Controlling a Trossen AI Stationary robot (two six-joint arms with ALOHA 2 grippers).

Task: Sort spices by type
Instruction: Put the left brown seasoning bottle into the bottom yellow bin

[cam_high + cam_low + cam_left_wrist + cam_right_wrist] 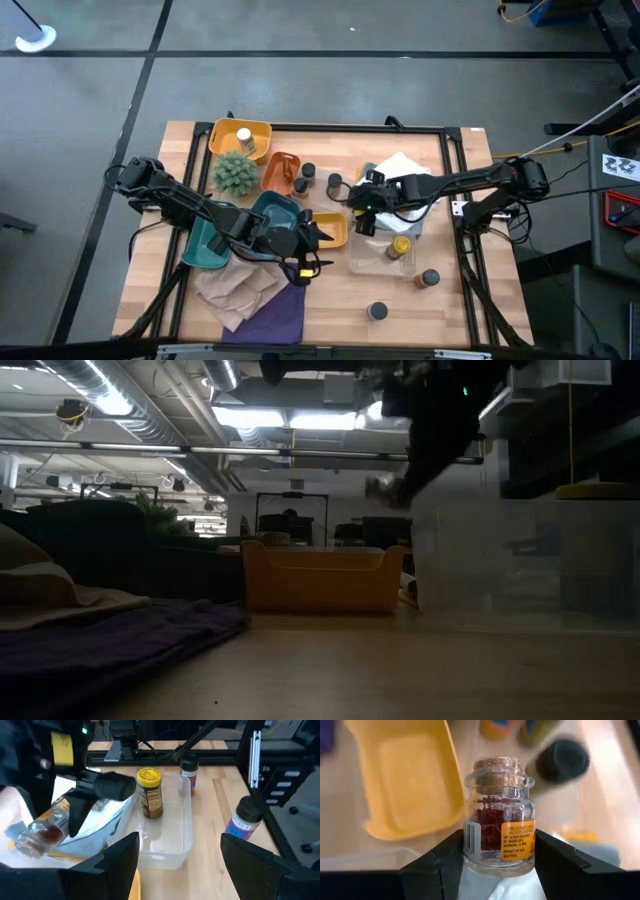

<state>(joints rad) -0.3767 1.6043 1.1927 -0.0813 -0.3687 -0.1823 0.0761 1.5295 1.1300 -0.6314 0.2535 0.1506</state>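
My right gripper hovers between the small yellow tray and the clear tray, shut on a glass spice jar with a cork stopper and red threads inside. My left gripper is open over the yellow tray's left end and touches nothing. From its wrist view, its fingers frame the clear tray, where a yellow-lidded jar stands upright. Two dark-lidded jars stand on the bare wood. Several more jars stand near the orange tray. My right gripper pinches the cork-stoppered jar by its glass body, one finger on each side. The jar lies along the fingers, with the cork end pointing away from the wrist. It is lifted clear above the yellow tray and tilts cork-downward.
A spiky green plant and a yellow tray holding one jar sit at the far left. A teal tray, a brown cloth and a purple cloth lie near left. A white cloth lies under the right arm.
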